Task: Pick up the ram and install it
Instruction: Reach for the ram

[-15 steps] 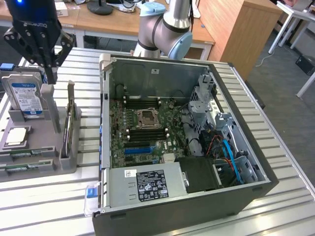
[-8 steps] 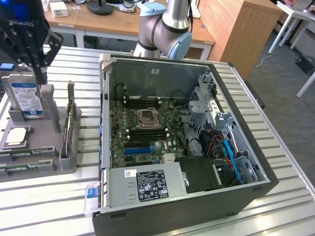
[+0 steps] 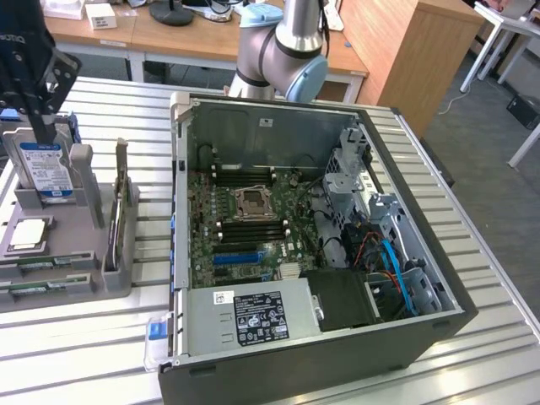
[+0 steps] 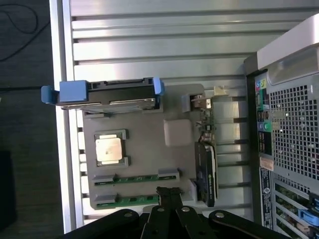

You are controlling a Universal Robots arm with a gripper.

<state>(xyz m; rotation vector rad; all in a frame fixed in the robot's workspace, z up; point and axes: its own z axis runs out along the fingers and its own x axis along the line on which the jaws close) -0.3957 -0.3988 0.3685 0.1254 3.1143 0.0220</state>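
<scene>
Two ram sticks, thin green boards, lie flat in slots of the grey fixture (image 4: 149,149): one ram stick (image 4: 135,178) and a second (image 4: 133,200) beside it. In the exterior view they sit at the fixture's near end (image 3: 44,263), (image 3: 34,288). My gripper (image 4: 168,193) hangs above the fixture, its fingertips over the ram end, shut with nothing between them. In the exterior view the gripper (image 3: 38,114) is high at the exterior view's left, above the hard drive (image 3: 42,169). The open computer case (image 3: 181,211) shows the motherboard's black memory slots (image 3: 249,226).
The fixture also holds a processor (image 4: 108,149), an upright hard drive with blue rails (image 4: 104,94) and an expansion card on edge (image 4: 205,169). The case (image 4: 289,139) stands close beside the fixture on a slatted metal table (image 3: 472,253). Desks stand behind.
</scene>
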